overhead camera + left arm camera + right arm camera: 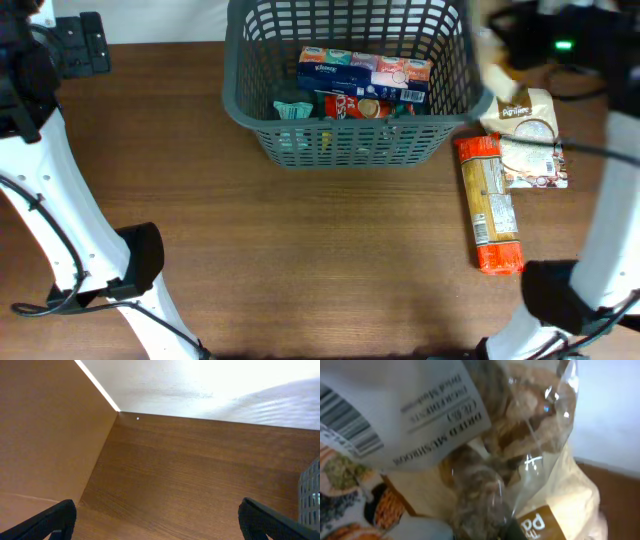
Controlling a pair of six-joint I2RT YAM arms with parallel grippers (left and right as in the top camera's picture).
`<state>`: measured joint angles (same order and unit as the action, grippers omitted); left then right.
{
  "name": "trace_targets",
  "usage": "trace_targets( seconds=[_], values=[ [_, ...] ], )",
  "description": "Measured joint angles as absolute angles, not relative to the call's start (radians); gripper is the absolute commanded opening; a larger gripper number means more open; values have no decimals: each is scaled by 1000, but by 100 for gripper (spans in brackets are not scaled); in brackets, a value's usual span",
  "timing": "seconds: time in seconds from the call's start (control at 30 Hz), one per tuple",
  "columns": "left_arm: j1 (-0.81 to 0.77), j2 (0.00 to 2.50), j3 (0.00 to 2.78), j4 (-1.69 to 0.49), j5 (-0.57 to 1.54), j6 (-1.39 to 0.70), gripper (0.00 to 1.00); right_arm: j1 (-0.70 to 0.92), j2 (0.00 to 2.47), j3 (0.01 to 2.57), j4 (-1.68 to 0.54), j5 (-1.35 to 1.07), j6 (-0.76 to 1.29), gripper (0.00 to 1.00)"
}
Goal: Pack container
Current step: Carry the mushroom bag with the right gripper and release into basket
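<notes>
The left gripper (160, 525) is spread wide. In its wrist view the two dark fingers (47, 521) sit in the lower corners of the frame with nothing between them but bare table (190, 475). A pale wall fills the top of that frame, and a sliver of the container (311, 490) shows at the right edge.

The right gripper (500, 70) is only a blur in the upper right of the overhead frame, just right of the container's rim. It is nearly closed. Its wrist view is filled by a clear mushroom bag (485, 460) with a white label, seen very close. A beige bag (570, 495) with a brown label lies behind it at the lower right.

From overhead, the beige bag lies on the table at the right of the frame, and an orange pasta packet (490, 205) lies lengthwise just to its left.

The container sits at the top centre of the overhead frame. Inside it are tissue boxes (345, 68), with a red packet (350, 105) and a teal item (293, 110) near the front wall.
</notes>
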<state>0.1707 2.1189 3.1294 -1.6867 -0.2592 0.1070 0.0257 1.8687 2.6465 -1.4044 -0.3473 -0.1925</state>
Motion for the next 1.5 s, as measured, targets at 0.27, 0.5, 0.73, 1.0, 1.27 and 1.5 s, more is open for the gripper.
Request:
trace_targets(
  seconds=[0.27, 0.5, 0.73, 1.0, 1.27, 1.5],
  values=[
    [171, 2119, 3129, -1687, -259, 107, 99, 272, 1946, 2650, -1262, -230, -348, 4],
    [171, 2119, 3129, -1687, -259, 107, 99, 293, 2113, 2651, -1262, -188, -428, 4],
    [171, 2119, 3129, -1687, -259, 107, 99, 293, 2250, 2650, -1287, -176, -442, 4],
    [171, 2119, 3129, -1687, -259, 107, 99, 340, 2264, 2650, -1322, -193, -417, 4],
    [171, 2119, 3129, -1687, -259, 107, 99, 445, 2264, 2650, -1324, -204, -414, 4],
    [171, 2119, 3129, -1687, -259, 107, 99, 458, 2277, 2650, -1336, -199, -392, 48]
  ],
)
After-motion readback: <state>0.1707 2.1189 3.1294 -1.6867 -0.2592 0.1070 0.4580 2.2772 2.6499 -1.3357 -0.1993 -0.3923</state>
